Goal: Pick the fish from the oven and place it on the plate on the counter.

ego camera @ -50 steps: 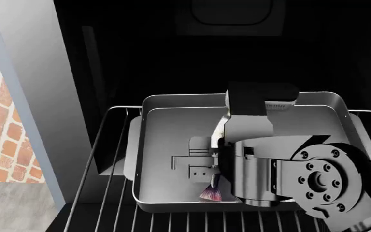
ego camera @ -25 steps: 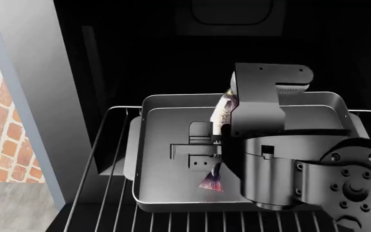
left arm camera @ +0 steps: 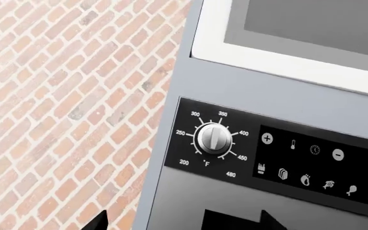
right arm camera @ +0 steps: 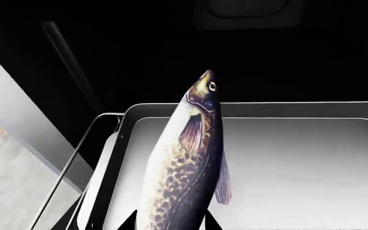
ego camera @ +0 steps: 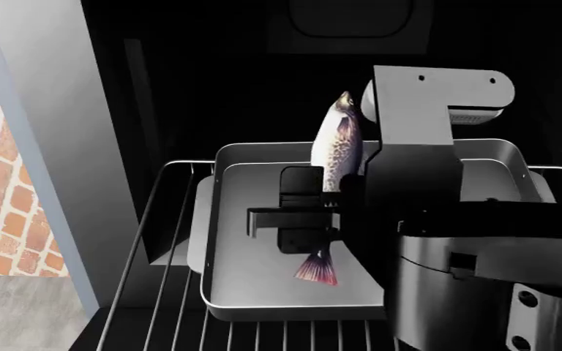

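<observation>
Above the baking tray [ego camera: 261,241], inside the dark oven [ego camera: 213,80], my right gripper [ego camera: 310,212] holds the fish [ego camera: 335,150] clamped across its rear body, jaws drawn narrow around it. The fish hangs clear of the tray, nearly upright, head tipped toward the back of the cavity and pinkish tail fin pointing down just over the tray floor. From my right wrist camera the speckled body [right arm camera: 180,177] runs straight up out of my fingertips, so the grasp looks centred across its width but low along its length, nearer the tail than the middle.

That is what I judge needs care now. With most of the weight ahead of my jaws, a quick swing could let the fish pivot or slip, so I should hold the squeeze steady and draw back slowly. I want the tail lifted above the tray's front rim [ego camera: 291,313] and the wire rack [ego camera: 159,270] before I pull out, and the head kept under the oven's ceiling.

My left gripper is not visible; its wrist camera shows the temperature dial [left arm camera: 214,139] and the control panel [left arm camera: 321,165]. The plate and counter are out of view.
</observation>
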Robot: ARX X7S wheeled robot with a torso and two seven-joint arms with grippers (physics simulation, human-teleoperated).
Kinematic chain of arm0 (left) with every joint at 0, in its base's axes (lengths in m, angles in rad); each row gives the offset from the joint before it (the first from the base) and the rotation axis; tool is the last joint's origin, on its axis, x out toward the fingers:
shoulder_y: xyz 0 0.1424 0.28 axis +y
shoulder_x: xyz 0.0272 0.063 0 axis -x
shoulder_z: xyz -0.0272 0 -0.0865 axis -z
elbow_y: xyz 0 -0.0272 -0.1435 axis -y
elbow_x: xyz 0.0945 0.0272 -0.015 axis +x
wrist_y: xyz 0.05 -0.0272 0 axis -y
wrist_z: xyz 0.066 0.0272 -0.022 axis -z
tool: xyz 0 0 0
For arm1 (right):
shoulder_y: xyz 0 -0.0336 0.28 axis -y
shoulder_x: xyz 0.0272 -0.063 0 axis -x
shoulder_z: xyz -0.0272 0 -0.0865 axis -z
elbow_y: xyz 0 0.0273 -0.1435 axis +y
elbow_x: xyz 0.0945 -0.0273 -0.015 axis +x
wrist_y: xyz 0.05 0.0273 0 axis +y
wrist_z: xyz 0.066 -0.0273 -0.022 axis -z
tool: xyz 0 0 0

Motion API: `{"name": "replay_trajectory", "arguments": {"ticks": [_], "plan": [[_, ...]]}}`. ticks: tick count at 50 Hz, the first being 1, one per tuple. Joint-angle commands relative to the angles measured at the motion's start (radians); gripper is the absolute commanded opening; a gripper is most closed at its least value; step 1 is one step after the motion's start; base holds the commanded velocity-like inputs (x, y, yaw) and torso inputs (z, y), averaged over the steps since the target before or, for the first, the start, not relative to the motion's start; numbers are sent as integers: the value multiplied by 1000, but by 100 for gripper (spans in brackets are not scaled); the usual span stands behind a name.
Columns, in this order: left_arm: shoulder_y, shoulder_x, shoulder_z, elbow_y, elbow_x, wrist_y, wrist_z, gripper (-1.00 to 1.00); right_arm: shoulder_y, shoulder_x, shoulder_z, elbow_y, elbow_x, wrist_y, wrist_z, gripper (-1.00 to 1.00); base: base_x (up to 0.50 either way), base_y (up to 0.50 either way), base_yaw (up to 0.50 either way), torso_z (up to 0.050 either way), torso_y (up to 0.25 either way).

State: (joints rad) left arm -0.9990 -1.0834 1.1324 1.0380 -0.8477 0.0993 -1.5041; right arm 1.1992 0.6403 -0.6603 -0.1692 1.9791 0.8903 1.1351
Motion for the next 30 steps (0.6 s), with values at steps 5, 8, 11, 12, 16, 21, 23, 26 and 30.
{"name": "replay_trajectory", "arguments": {"ticks": [5, 8, 11, 12, 16, 21, 23, 26, 30], "plan": [[-231, -68, 257, 9, 23, 110, -66, 100, -7, 39, 55, -192, 132, -64, 126, -100, 0, 0, 0, 0, 0], [-261, -79, 294, 9, 32, 132, -66, 100, -13, 47, 64, -230, 155, -83, 152, -100, 0, 0, 0, 0, 0], [-281, -93, 316, 9, 36, 151, -66, 100, -7, 56, 75, -261, 176, -99, 178, -100, 0, 0, 0, 0, 0], [-280, -94, 316, 9, 38, 153, -66, 100, -2, 59, 79, -274, 181, -103, 186, -100, 0, 0, 0, 0, 0], [-281, -97, 325, 9, 47, 162, -66, 100, -11, 71, 104, -317, 181, -132, 199, -100, 0, 0, 0, 0, 0], [-270, -94, 316, 9, 48, 160, -66, 100, -16, 84, 135, -383, 159, -149, 202, -100, 0, 0, 0, 0, 0], [-259, -92, 308, 9, 50, 157, -66, 100, -17, 89, 146, -391, 166, -164, 207, -100, 0, 0, 0, 0, 0], [-248, -83, 298, 9, 52, 151, -66, 100, -5, 94, 158, -410, 183, -180, 223, -100, 0, 0, 0, 0, 0], [-217, -73, 283, 9, 65, 144, -66, 100, -22, 95, 163, -431, 179, -194, 226, -100, 0, 0, 0, 0, 0]]}}
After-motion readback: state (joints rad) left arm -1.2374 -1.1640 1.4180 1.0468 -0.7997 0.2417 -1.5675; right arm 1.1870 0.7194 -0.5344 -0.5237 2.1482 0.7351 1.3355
